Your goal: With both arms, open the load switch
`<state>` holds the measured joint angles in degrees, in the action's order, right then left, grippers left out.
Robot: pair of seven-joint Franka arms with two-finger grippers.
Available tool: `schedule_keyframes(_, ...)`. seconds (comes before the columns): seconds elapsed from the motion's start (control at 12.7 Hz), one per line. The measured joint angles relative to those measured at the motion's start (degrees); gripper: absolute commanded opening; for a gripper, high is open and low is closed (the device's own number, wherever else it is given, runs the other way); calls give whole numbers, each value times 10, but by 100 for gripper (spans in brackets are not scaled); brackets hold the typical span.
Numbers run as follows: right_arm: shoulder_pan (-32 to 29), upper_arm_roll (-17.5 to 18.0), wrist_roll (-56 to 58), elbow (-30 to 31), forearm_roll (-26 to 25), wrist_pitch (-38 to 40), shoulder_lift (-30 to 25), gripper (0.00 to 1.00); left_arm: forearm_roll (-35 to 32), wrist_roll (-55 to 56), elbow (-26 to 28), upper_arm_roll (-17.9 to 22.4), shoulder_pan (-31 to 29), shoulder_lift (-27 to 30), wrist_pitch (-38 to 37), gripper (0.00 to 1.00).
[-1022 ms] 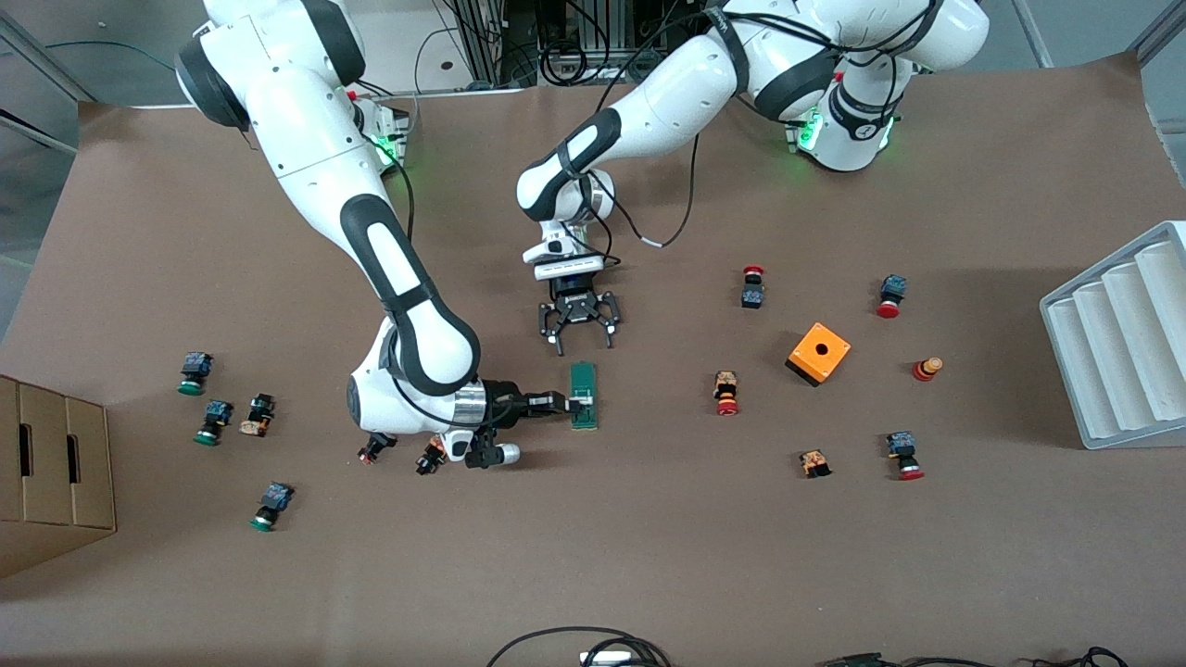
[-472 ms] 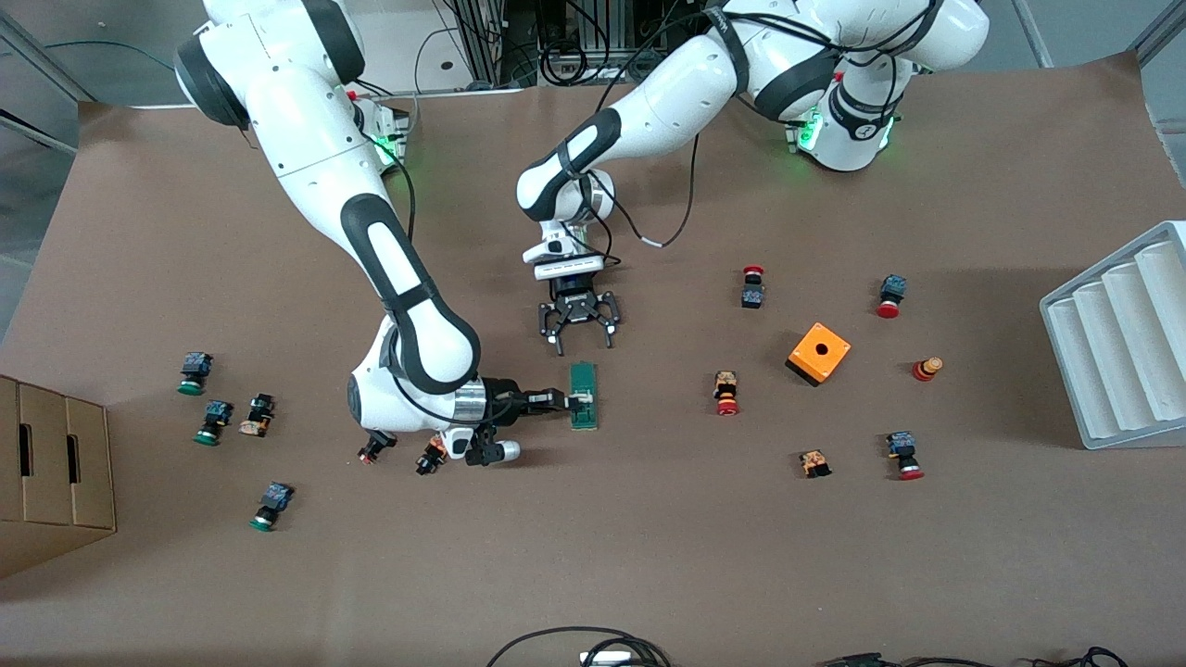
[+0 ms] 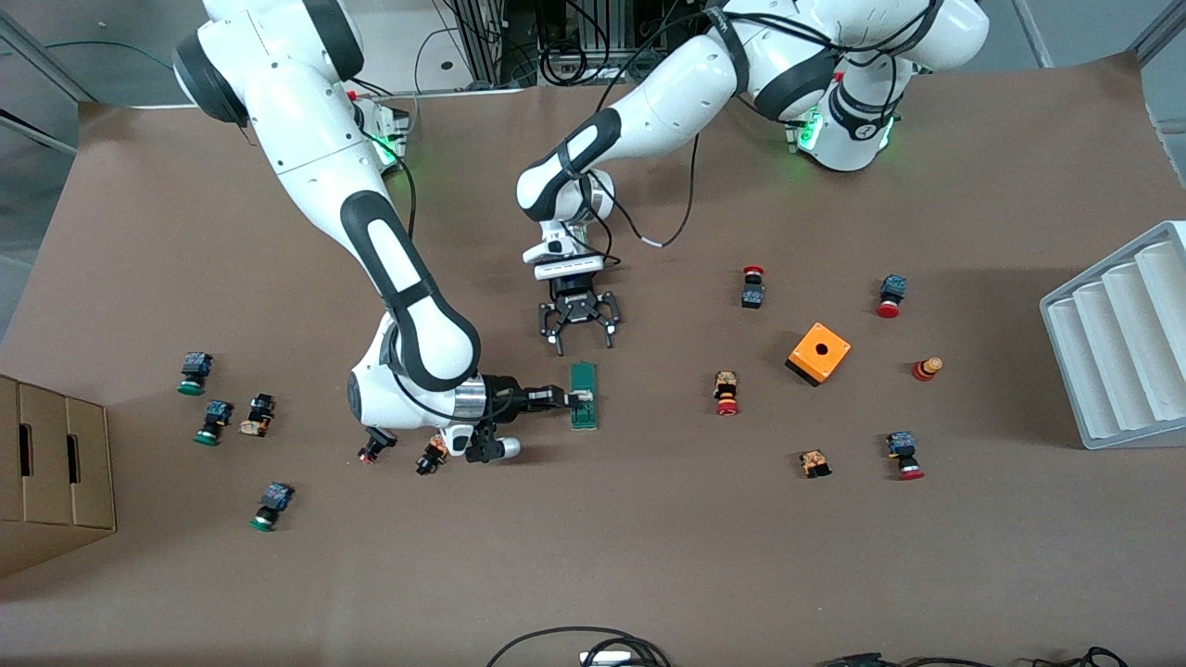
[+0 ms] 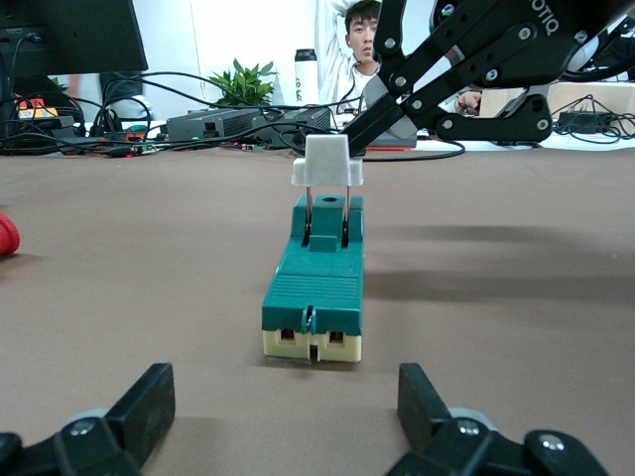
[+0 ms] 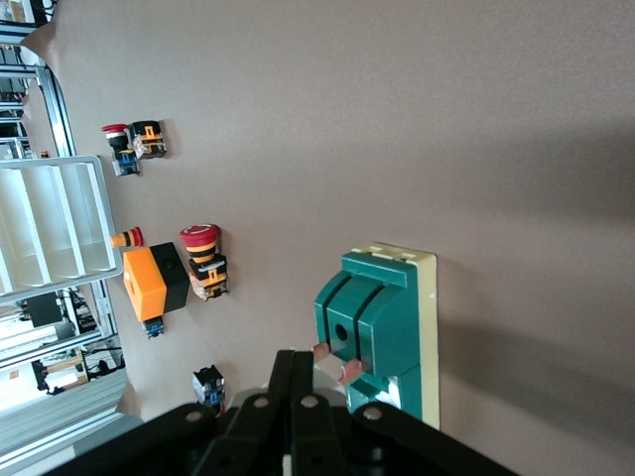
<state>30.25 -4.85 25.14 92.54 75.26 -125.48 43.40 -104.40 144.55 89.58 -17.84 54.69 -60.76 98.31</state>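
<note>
brown table (image 3: 649, 556) | right gripper (image 3: 567, 399) pinching load switch (image 3: 584, 382) slider | left gripper (image 3: 580, 345) wide (orange box (image 3: 818, 353) well apart)

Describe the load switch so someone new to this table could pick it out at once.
Start at the right gripper, shut low near the table's middle; its tips grip the white handle of the load switch. The left gripper, open, sits low just beyond the switch's farther end. It is the only long green block; the push-buttons scattered around are short and round-capped.
</note>
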Motion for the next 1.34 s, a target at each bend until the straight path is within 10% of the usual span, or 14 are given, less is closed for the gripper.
schedule_keyframes(1.34,6,0,1,13,0,0,-7,0,0,0,0,0,0,0,0,100)
